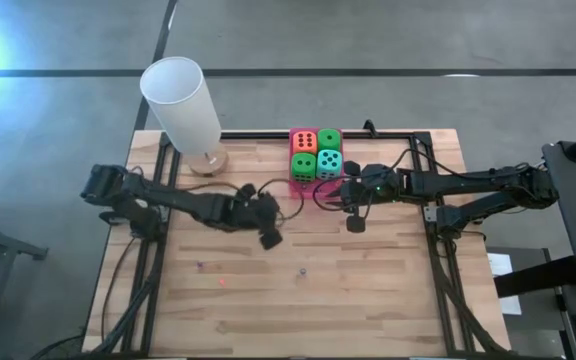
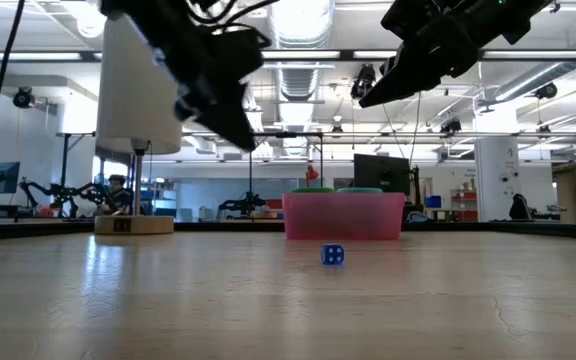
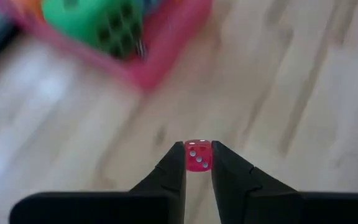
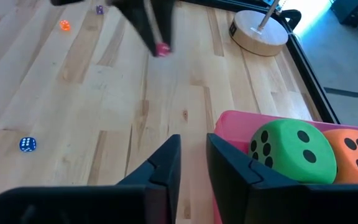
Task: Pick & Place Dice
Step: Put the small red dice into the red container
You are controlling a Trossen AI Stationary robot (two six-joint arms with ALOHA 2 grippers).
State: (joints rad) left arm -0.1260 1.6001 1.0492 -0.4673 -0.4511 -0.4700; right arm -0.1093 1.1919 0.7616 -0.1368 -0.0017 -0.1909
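Four big soft dice sit in a pink tray (image 1: 315,182) at the table's far middle: orange-red (image 1: 303,141), green (image 1: 329,139), green (image 1: 304,165) and teal (image 1: 329,164). My left gripper (image 3: 197,148) hangs above the table left of the tray (image 3: 166,59) and is shut on a tiny red die (image 3: 197,155). It also shows as the left gripper (image 4: 154,38) in the right wrist view. My right gripper (image 4: 193,142) hovers just near-right of the tray (image 4: 229,118), fingers slightly apart and empty. Small loose dice lie on the wood: blue (image 4: 27,144), orange (image 4: 64,25), purple (image 4: 99,9). My left gripper pinches the tiny red die (image 3: 197,155) by two opposite faces, between the free ends of its two fingers (image 3: 174,165). The fingers slant down from above. The die is lifted clear of the table, its three-pip face toward the wrist camera.
A lamp with a white shade (image 1: 181,100) stands on a round wooden base (image 1: 208,160) at the far left. A black frame (image 1: 423,135) edges the table. The blue small die (image 2: 333,255) lies in front of the tray (image 2: 343,215). Bare wood spreads toward the near edge.
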